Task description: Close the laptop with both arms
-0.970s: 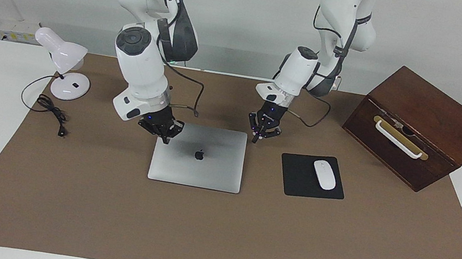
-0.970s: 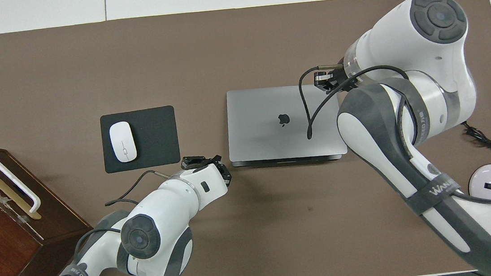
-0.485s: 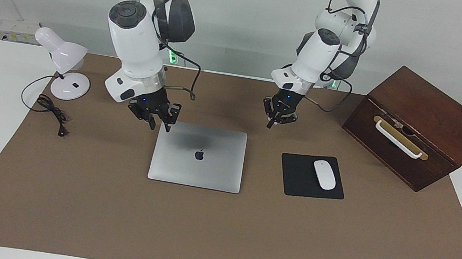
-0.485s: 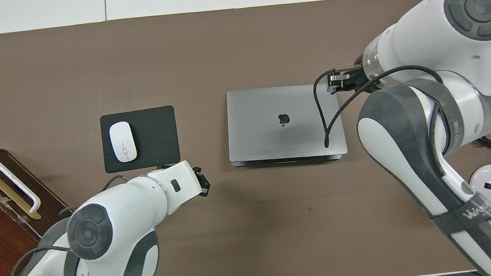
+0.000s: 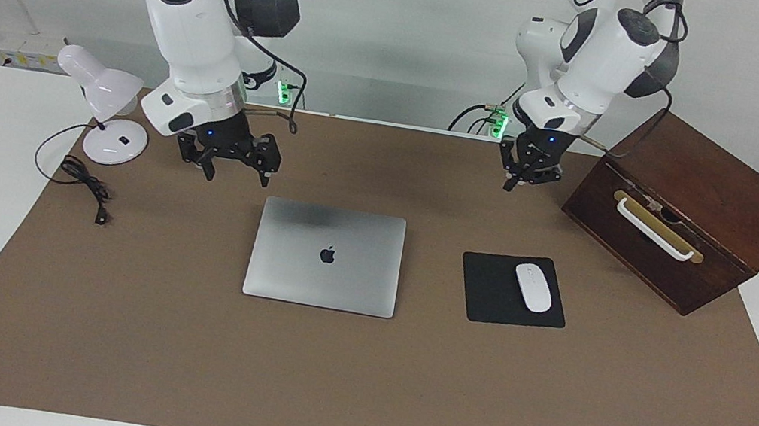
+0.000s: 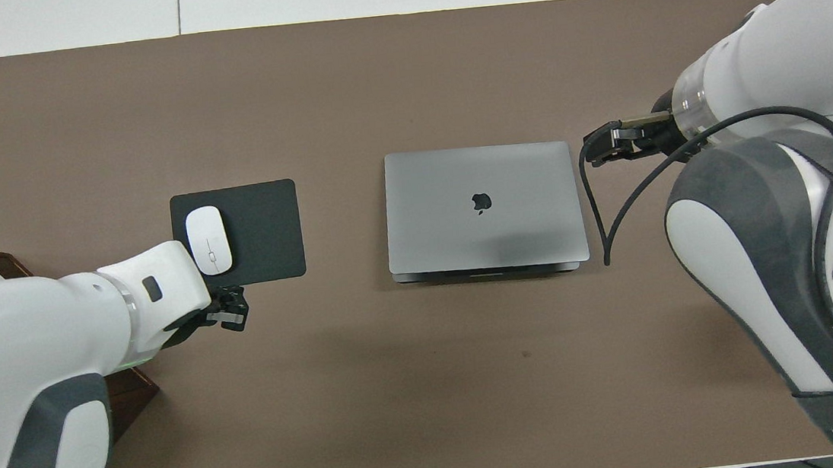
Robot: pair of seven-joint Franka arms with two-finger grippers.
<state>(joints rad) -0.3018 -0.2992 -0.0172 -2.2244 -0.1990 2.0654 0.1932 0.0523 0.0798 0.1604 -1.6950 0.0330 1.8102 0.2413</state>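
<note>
Laptop [image 5: 325, 256] is shut flat mid-mat, logo up. Its long axis runs between the arms' ends of the table, and the edge showing a seam, probably the opening side, points at the robots. Right gripper [image 5: 227, 157] is up in the air, off the laptop toward the right arm's end, fingers spread, holding nothing. Left gripper [image 5: 528, 166] is raised off the laptop toward the left arm's end; can't tell whether it's open or closed. In the overhead view the arm bodies are cut off at the frame edges. Mousepad [image 5: 512, 290] with mouse [image 5: 533, 287] lies beside the laptop, toward the left arm's end.
</note>
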